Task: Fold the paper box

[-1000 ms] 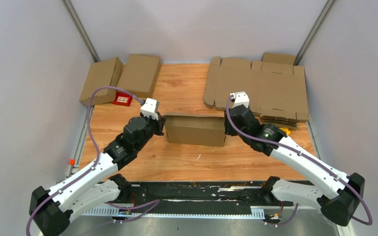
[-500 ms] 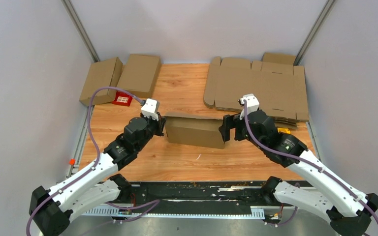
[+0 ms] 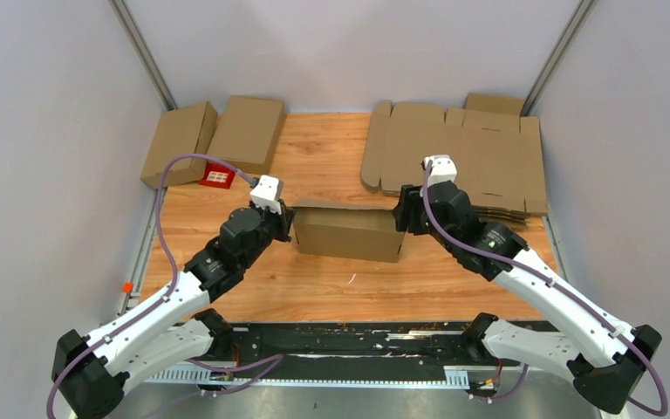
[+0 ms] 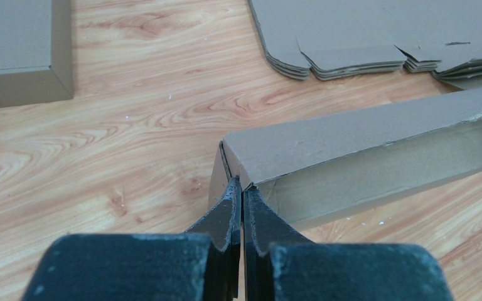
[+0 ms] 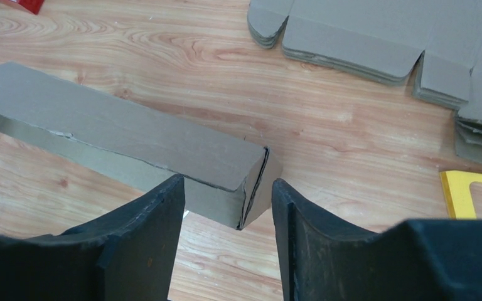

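Between the two grippers, the paper box (image 3: 347,230) was held lengthwise above the wooden table (image 3: 331,288), one end toward each arm. At the left gripper (image 4: 241,188) the fingers (image 4: 226,216) were pressed flat together, and their tips touched the upper corner of the box's near end, where the top panel met the end wall. A sliver of card sat between those tips. Past the tips, the box ran away to the gripper's right, its long side facing the left wrist camera.

The right gripper (image 5: 227,183) stood with its jaws apart. Just ahead of its fingers (image 5: 144,244), in line with the gap between them, was the other end of the box, whose layered end flaps showed at the corner. Neither finger was seen to touch the card.

Beyond the right gripper and to its right lay a stack of flat cardboard blanks (image 3: 462,157), with a yellow piece (image 5: 477,191) close on that same side. Beyond the left gripper and to its left sat two folded boxes (image 3: 249,131) and a small red item (image 3: 218,177).
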You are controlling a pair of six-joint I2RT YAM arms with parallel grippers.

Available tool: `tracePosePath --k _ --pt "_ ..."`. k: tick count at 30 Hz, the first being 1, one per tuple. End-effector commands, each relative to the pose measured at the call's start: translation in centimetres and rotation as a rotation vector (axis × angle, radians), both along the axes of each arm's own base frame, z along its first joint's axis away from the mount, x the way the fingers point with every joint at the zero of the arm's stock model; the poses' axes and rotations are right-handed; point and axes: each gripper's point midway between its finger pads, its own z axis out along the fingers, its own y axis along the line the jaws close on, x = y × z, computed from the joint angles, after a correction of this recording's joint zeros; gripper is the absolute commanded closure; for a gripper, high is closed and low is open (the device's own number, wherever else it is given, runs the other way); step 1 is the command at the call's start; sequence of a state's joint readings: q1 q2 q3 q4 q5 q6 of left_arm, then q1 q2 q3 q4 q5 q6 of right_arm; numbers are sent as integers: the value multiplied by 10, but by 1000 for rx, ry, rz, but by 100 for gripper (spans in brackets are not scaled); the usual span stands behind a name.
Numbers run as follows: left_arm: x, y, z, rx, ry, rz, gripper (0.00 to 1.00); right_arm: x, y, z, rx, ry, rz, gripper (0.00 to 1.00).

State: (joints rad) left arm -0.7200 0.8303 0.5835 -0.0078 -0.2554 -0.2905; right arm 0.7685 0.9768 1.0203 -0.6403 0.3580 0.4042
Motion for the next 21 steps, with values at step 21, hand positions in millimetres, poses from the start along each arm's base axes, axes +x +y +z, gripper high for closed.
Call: tracePosePath --k 21 --pt "-17 -1 -15 56 100 -57 88 -2 -11 14 -46 -76 35 71"
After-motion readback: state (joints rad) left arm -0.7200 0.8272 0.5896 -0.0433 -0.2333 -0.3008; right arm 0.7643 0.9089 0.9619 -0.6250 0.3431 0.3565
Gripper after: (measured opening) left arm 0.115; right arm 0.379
